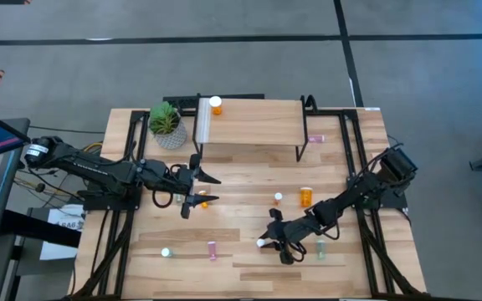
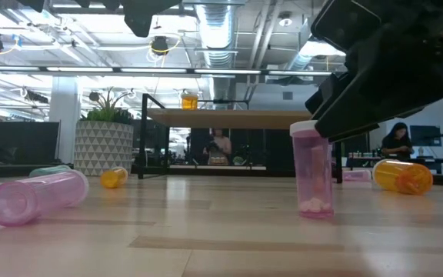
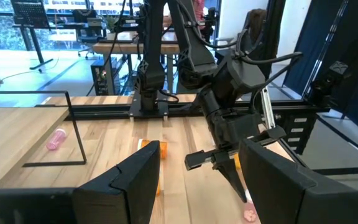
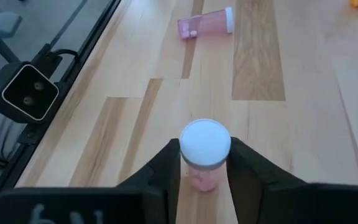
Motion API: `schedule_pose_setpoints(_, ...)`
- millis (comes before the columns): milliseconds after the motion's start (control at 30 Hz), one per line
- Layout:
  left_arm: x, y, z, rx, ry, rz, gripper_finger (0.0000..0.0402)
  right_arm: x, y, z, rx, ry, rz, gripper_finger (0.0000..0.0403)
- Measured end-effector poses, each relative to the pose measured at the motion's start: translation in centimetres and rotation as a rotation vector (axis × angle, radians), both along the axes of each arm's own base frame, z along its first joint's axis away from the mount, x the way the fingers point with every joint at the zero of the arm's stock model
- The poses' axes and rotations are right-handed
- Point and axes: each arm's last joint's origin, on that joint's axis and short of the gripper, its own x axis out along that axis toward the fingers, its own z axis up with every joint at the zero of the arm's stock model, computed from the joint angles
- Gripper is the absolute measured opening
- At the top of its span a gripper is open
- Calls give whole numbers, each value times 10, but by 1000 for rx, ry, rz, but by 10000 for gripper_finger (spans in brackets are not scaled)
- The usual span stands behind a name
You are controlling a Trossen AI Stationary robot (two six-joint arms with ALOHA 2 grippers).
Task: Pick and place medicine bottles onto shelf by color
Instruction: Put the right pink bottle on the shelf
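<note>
My right gripper is shut on an upright pink bottle with a white cap at the table's near middle. It also shows in the low view. My left gripper is open and empty at the table's left middle. A small orange bottle lies on its side just near of its fingers. The light-wood shelf stands on black legs at the far middle. An orange bottle stands on its far left corner. My right gripper pinches the pink bottle's upper body just under the white cap between its two fingers. The fingers slant down from the table's right. The bottle is upright, with its base at the table top. Whether it rests there, I cannot tell.
On the table lie a pink bottle, a teal bottle, a larger orange bottle, a white-capped one and a pink one beside the shelf's right leg. A potted plant stands left of the shelf.
</note>
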Motion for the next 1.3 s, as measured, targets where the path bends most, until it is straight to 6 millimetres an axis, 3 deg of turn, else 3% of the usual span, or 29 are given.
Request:
schedule_pose_setpoints(200, 0, 0, 0, 0, 0, 0, 206, 3, -11, 9, 10, -23, -33, 128)
schedule_pose_setpoints(433, -10, 3, 9, 12, -25, 44, 206, 3, -48, 62, -49, -177, -74, 131)
schedule_pose_setpoints(633, -28, 10, 19, 23, -31, 131, 206, -2, -102, 107, -157, -335, -187, 132)
schedule_pose_setpoints(867, -32, 11, 18, 50, -9, 142, 206, -7, -179, 131, -205, -346, -326, 132)
schedule_pose_setpoints(1167, -32, 12, 15, 84, 15, 163, 206, 14, -256, 175, -279, -325, -370, 132)
schedule_pose_setpoints(1300, -32, 13, 13, 106, 40, 191, 206, 26, -292, 182, -279, -278, -397, 132)
